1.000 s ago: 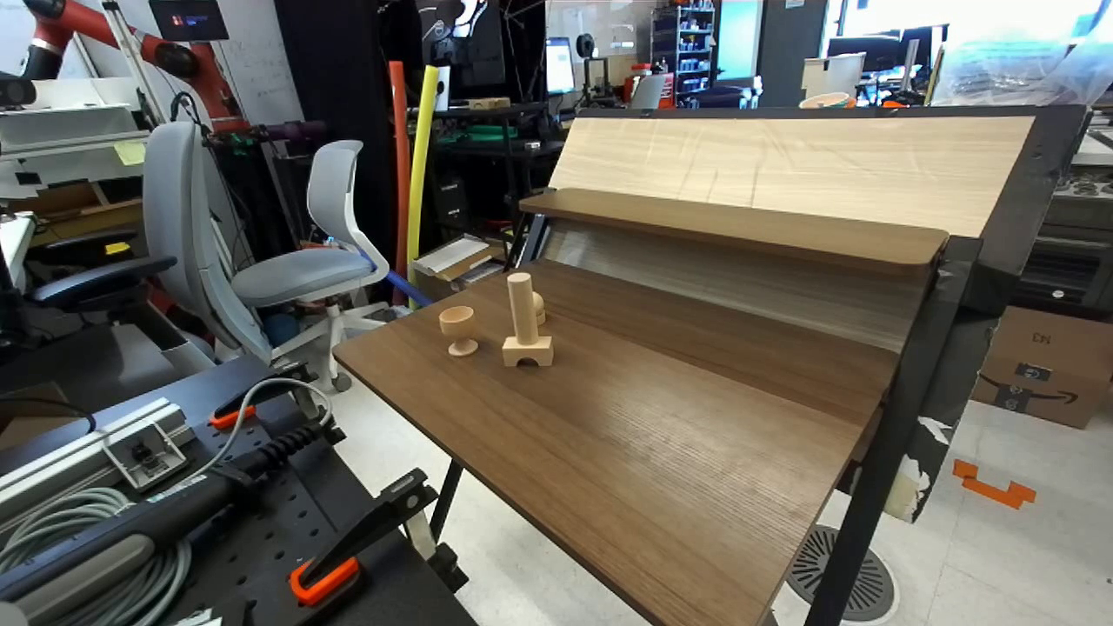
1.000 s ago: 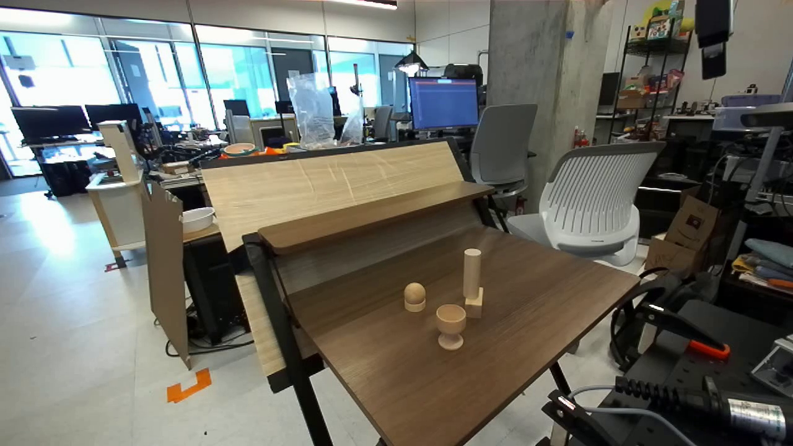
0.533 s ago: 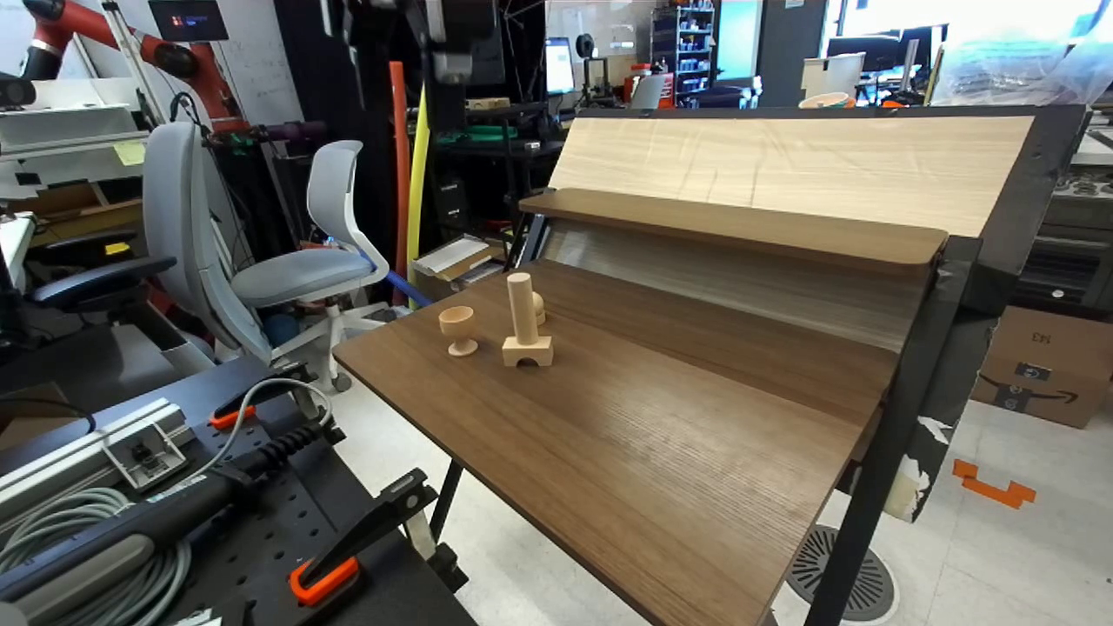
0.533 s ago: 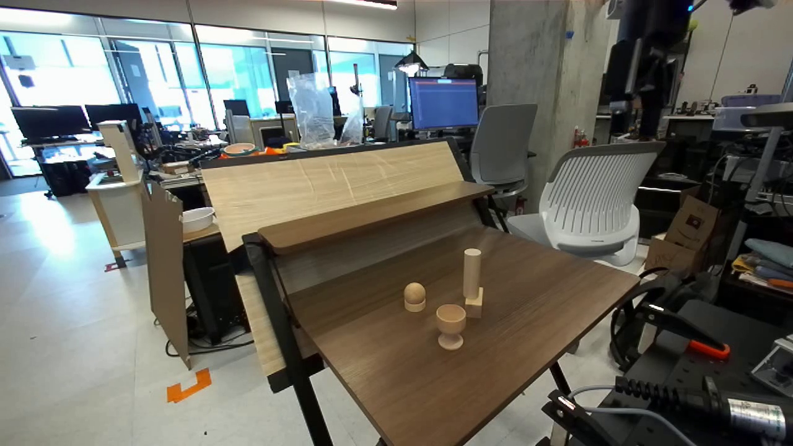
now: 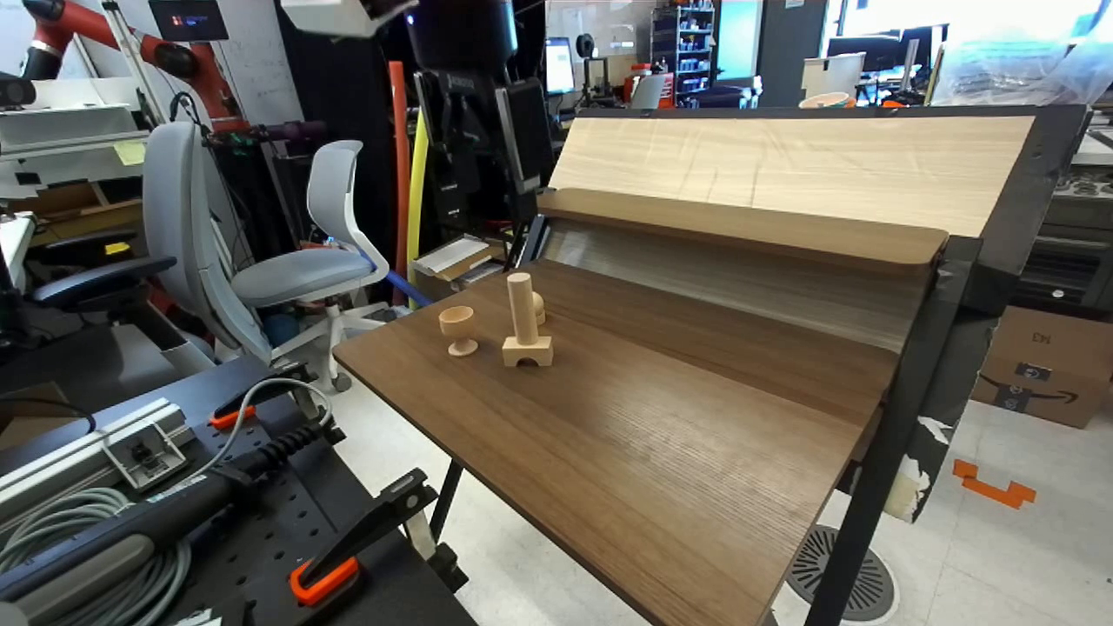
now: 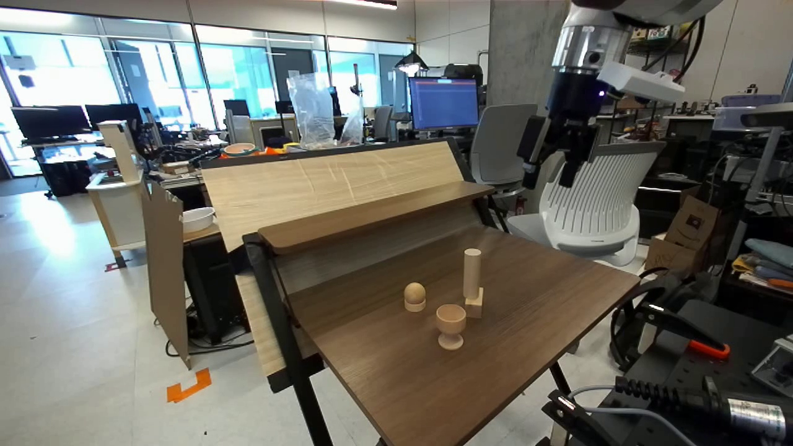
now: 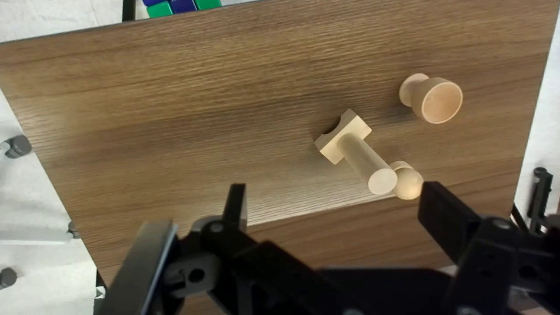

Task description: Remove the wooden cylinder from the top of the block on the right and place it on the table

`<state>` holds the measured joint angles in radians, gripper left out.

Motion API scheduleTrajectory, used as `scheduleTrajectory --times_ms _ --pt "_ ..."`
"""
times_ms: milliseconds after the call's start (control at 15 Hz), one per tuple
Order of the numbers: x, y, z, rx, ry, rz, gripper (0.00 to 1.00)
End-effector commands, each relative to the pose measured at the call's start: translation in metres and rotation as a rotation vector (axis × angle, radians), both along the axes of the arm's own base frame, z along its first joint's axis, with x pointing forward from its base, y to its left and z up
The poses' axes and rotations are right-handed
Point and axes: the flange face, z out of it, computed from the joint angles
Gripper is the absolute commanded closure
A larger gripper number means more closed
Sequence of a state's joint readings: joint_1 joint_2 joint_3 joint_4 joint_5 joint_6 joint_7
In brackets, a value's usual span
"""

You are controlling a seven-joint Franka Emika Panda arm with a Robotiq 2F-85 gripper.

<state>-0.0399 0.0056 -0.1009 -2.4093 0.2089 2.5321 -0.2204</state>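
Toward the wood-grain table, swings lower with gripper wide, empty; nears the wooden cylinder, upright on its arched block, likely for grasping.

The black two-fingered tool has come down toward the brown wood-grain worktop; a second ago only a dark part of it showed, in an exterior view. Since then a silver cylindrical wrist section and a white elongated housing have appeared above it, the wrist section hiding part of the grey concrete pillar. The tool now overlaps the white slatted chair, and in an exterior view covers the left end of the brown wooden shelf, uncovered half a second ago.
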Motion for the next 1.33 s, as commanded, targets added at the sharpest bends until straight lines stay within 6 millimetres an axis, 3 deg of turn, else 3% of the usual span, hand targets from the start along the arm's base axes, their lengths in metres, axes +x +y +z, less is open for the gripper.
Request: scheduleTrajectory --times_ms 0,267,1267 --pt "0.020 0.015 -0.027 -0.008 -0.004 0.028 0.00" --pt "0.035 0.030 -0.053 -0.016 0.014 0.089 0.00" --pt "0.079 0.064 -0.116 -0.079 0.048 0.215 0.00"
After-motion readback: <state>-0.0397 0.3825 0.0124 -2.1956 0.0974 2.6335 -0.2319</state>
